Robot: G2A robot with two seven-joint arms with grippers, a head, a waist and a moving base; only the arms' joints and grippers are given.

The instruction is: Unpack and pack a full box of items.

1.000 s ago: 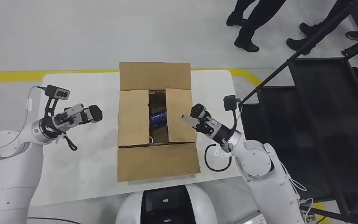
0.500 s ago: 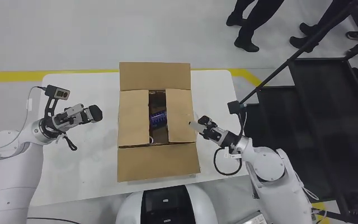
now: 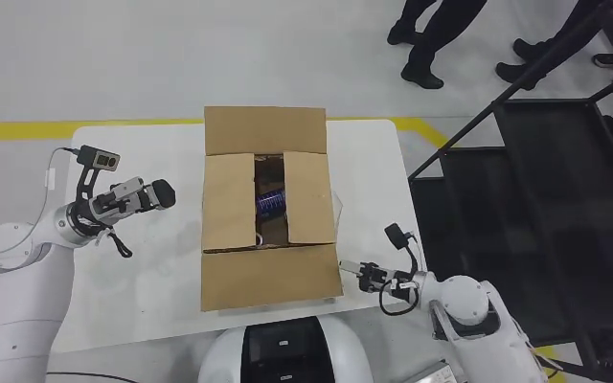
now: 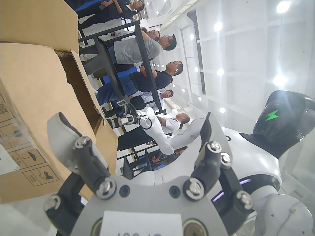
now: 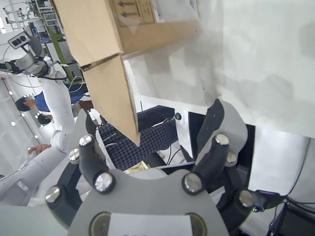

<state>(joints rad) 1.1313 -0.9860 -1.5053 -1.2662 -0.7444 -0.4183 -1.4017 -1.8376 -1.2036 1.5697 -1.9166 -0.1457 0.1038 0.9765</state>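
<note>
Box (image 3: 228, 203) sits centrally on the table (image 3: 144, 287), side flaps (image 3: 308, 209) half over its opening. Right gripper (image 3: 347, 269), wide and empty, is at the near flap (image 3: 270, 276) corner; left gripper (image 3: 163, 192), also wide, is well apart. Risk: pinching only that corner may tear cardboard or drag the load.

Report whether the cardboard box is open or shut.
Partly open: the box has end flaps spread outward and side flaps folded in, with a gap between them showing a purple item.

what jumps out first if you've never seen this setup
A big cardboard box sits centred on the table, side flaps half shut, a purple item showing through the gap. The left hand hangs open to its left; the right hand is open at its near right corner.
</note>
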